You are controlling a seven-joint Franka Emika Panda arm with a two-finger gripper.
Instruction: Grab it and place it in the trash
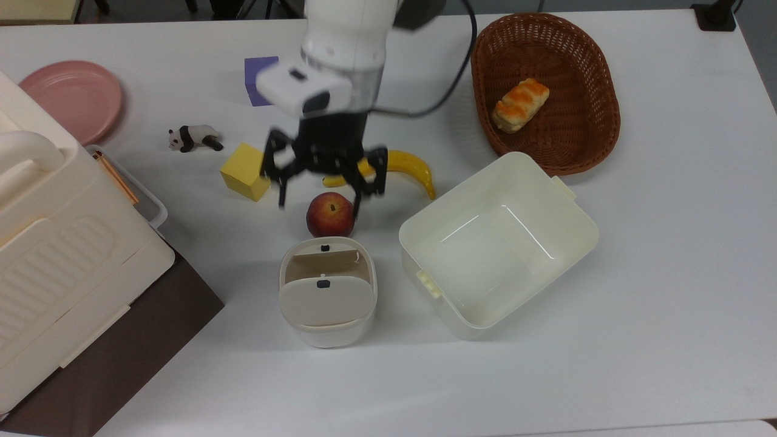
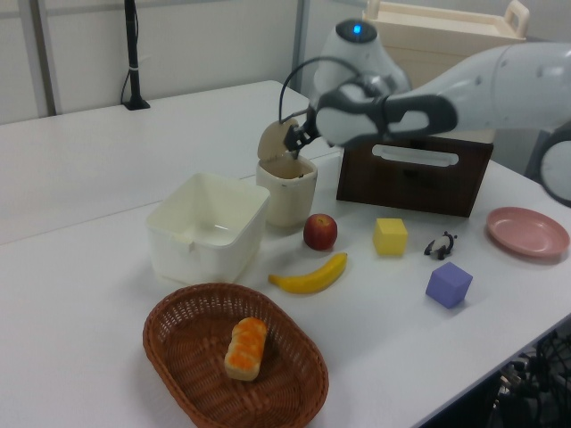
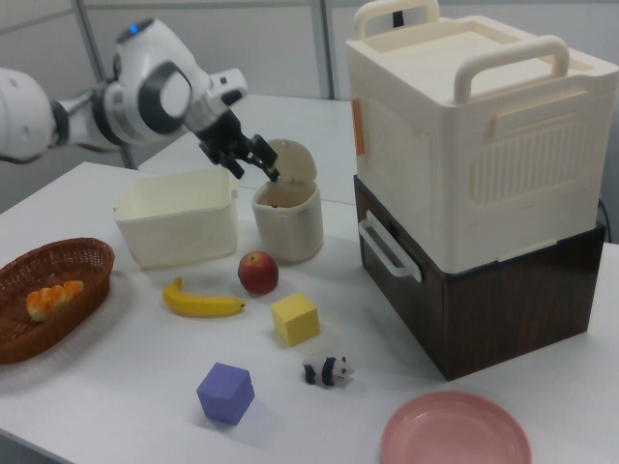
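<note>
Cream-white swing-lid trash bin [image 1: 328,294] – upright, flap tilted open – beside apple [image 1: 330,214].

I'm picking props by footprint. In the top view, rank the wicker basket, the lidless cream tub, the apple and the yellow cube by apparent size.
1. The lidless cream tub looks bigger than the wicker basket.
2. The yellow cube, part hidden by the gripper, and the apple look too alike to separate.
</note>
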